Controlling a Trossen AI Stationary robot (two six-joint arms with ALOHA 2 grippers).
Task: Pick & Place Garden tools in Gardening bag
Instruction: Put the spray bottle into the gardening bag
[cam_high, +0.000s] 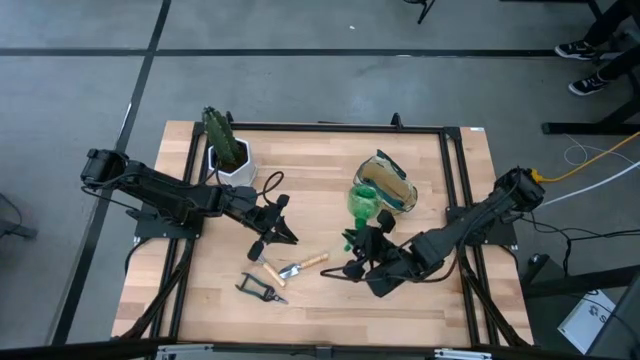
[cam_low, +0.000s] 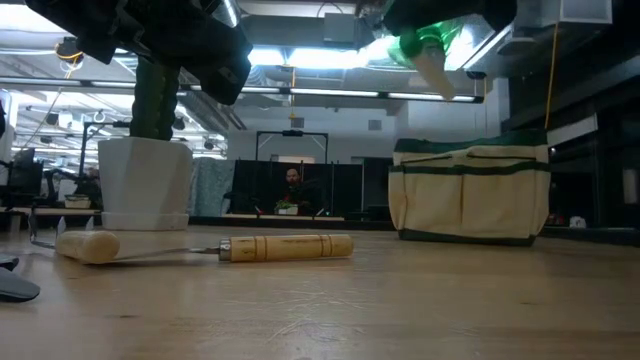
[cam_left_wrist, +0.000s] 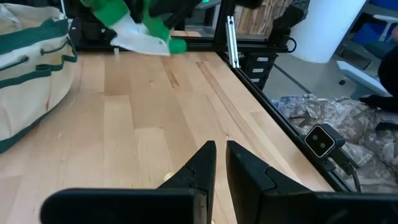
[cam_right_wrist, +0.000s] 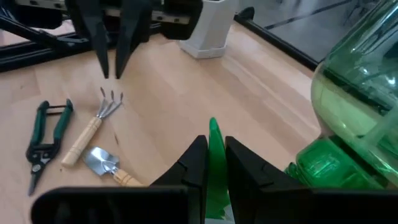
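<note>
On the worktop near its front edge the trowel (cam_high: 300, 266), claw rake (cam_high: 262, 263) and pruning shears (cam_high: 260, 289) lie waiting, while the right tool (cam_high: 358, 246), closed on the spray bottle (cam_high: 362, 203), holds it raised beside the gardening bag (cam_high: 393, 182), which looks empty; the left tool (cam_high: 268, 234) hovers closed, holding nothing.

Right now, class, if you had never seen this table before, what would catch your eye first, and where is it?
The bright green spray bottle stands out: the right gripper holds it in the air by its trigger, beside the tan gardening bag. Next comes the cactus-like plant in its white pot at the table's far left. On the wood between the arms lie a trowel, a claw rake and pruning shears, with the left gripper, jaws shut, above them.
</note>
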